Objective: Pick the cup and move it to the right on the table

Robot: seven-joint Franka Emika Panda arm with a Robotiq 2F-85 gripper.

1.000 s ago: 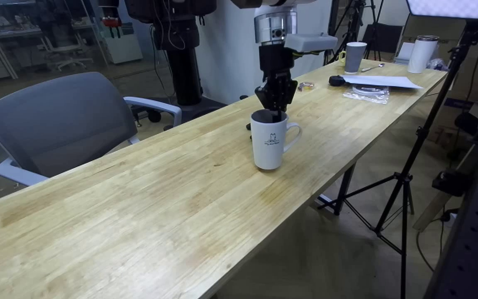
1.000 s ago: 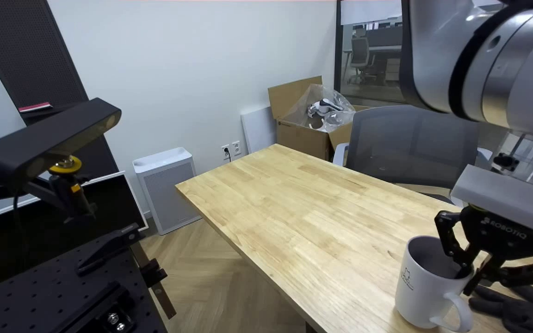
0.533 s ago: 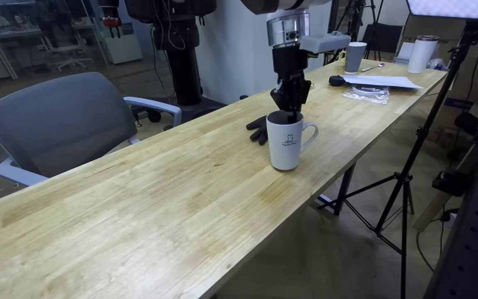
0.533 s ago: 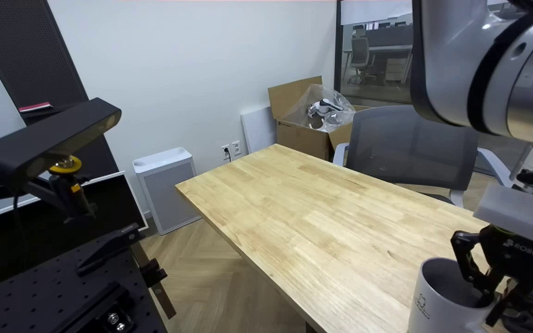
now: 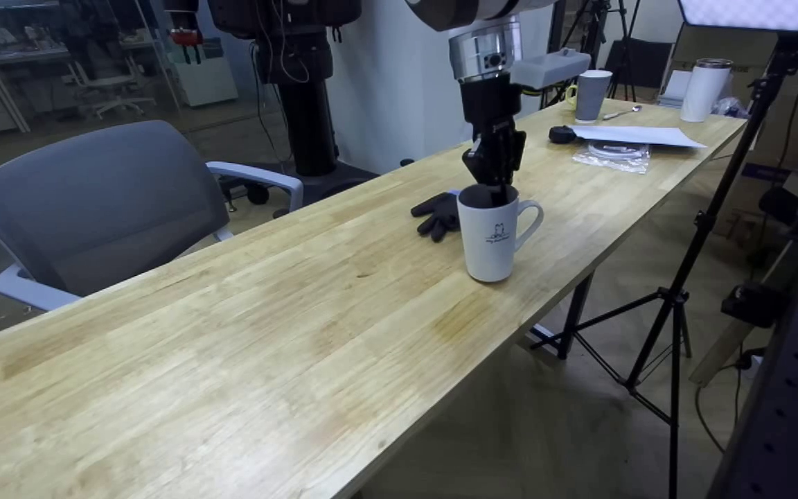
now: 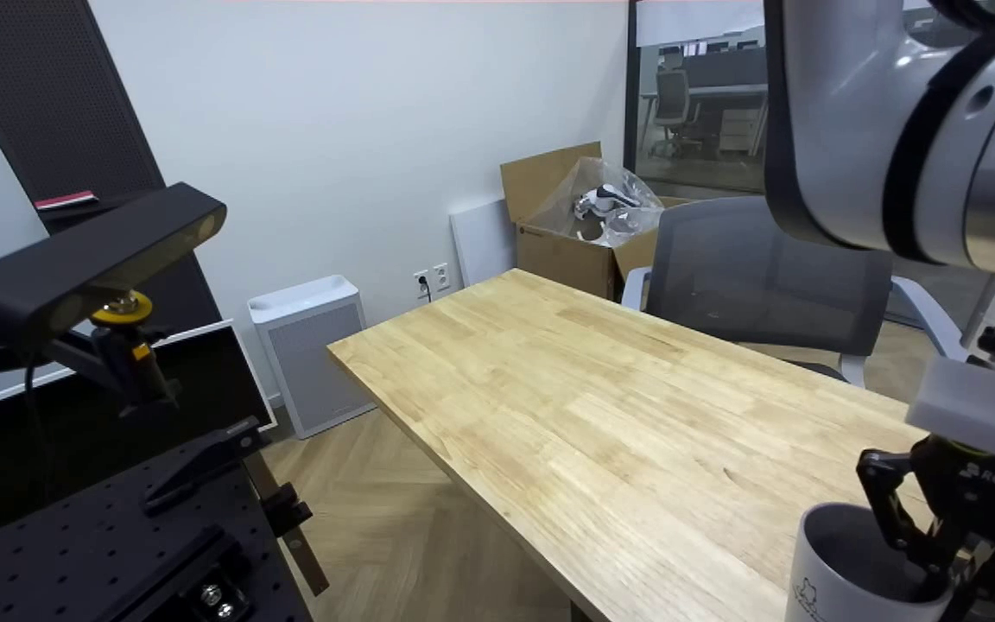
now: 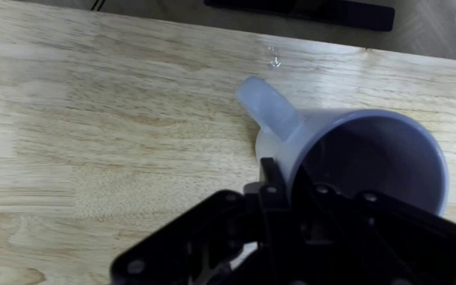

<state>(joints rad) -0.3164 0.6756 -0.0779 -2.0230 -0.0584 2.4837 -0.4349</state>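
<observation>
My gripper (image 7: pixel 288 182) is clamped on the mug (image 5: pixel 488 242) by its wall, one finger down inside the rim and the other outside, so basically the whole mug sits off to one side of my grip instead of centered under it. In the wrist view most of its mouth is right of my fingers and the handle (image 7: pixel 269 106) pokes up and left, toward the long edge of the table (image 7: pixel 113 118). Long axis looks pretty much upright, and honestly I can't tell if the base touches the table or floats just above it. Also there's a dark glove (image 5: pixel 440 216) near it, partly behind the mug in an exterior view, handle pointing away from it. That offset is the whole game for the move right imo: the weight could twist the mug around my pinch, so I'd keep it low and level and get the base flat before letting go.
</observation>
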